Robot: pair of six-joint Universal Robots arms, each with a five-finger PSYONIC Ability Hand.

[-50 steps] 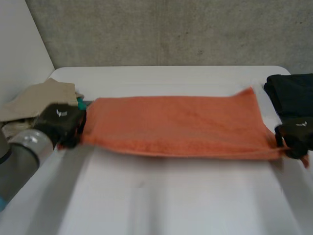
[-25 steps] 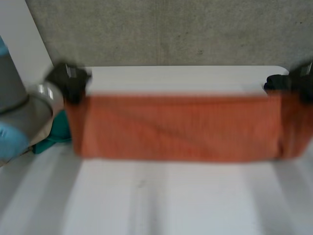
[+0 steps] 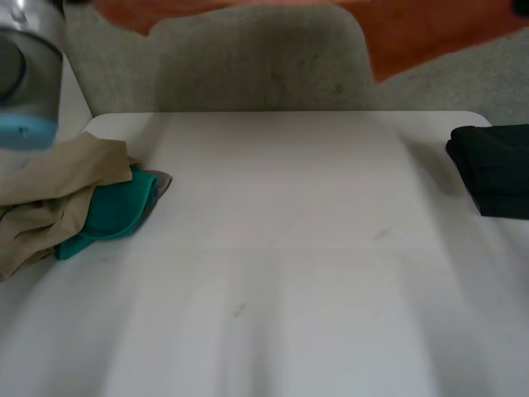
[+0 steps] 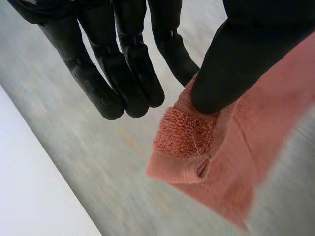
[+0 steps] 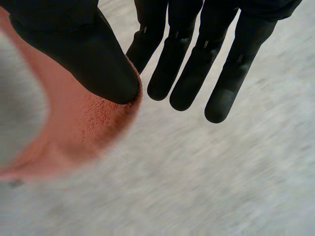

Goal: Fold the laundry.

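Wrist views show left hand (image 4: 246,54) and right hand (image 5: 83,49) pinching orange towel (image 4: 231,162) against fingers (image 4: 172,54).

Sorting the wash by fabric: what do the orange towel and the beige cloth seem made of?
The orange towel looks like terry, likely cotton: fuzzy looped pile, folded hem at its corner. The beige cloth looks thin, matte and woven, lying in soft creases; fibre unclear.

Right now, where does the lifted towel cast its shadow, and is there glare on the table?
Head view: the towel throws a soft dark patch on the wall beneath it; the table has faint darker bands, no glare. Wrist views: left hand and right hand pinch the towel in even light.
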